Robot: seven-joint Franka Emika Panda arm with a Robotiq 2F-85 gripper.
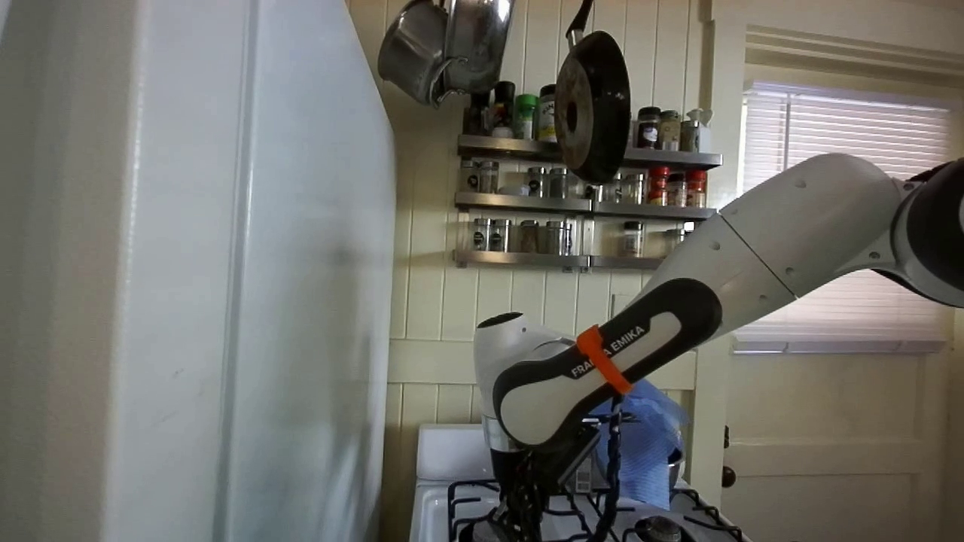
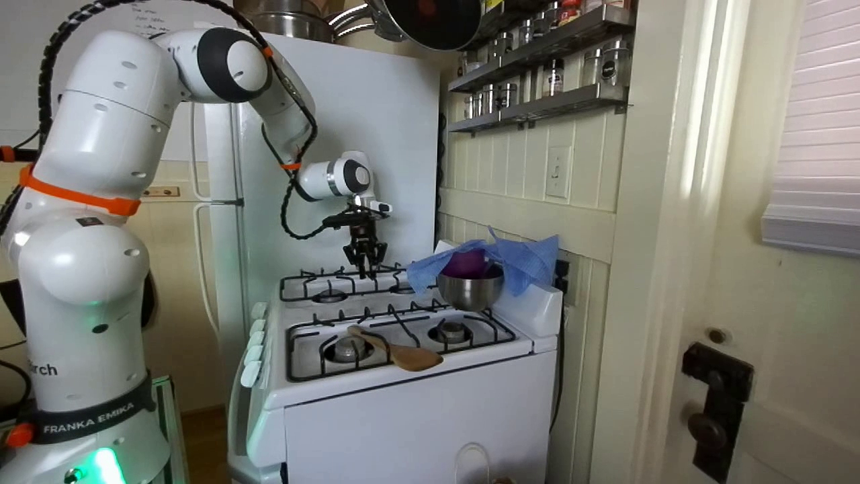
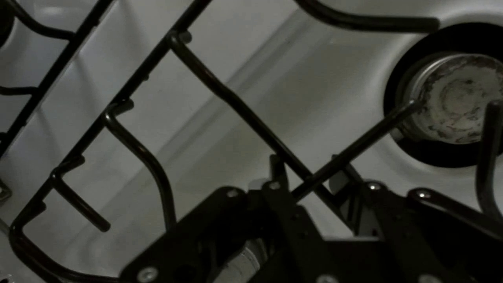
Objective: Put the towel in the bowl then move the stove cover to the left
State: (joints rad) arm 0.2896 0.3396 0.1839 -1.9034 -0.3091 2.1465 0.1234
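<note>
Of the 2 steps, the 2nd seems to be in hand: moving the grate (image 3: 251,119), which I take for the stove cover. The 1st looks done or nearly so: in an exterior view the towel (image 2: 531,261) lies about the bowl (image 2: 465,265) at the top of the pot (image 2: 470,294), spreading out on 2 sides, though I cannot tell how much of it is inside the bowl.

In an exterior view the gripper (image 2: 367,274) points straight down over the grate. In the wrist view its 2 fingers (image 3: 278,173) stand part way apart, neither wide nor pinched together, with a gap between them. A crossing of 2 grate bars shows at that gap, with a burner (image 3: 456,98) off to 1 side; whether the tips touch or hold the bars or hang just above, I cannot tell. The towel and bowl are apart from the gripper, at the back of the stove (image 2: 376,417).

Next, the move probably calls for carrying the grate on to the left and setting it down. If gripped off-centre, it could tilt or catch, so a slow carry seems wise.
</note>
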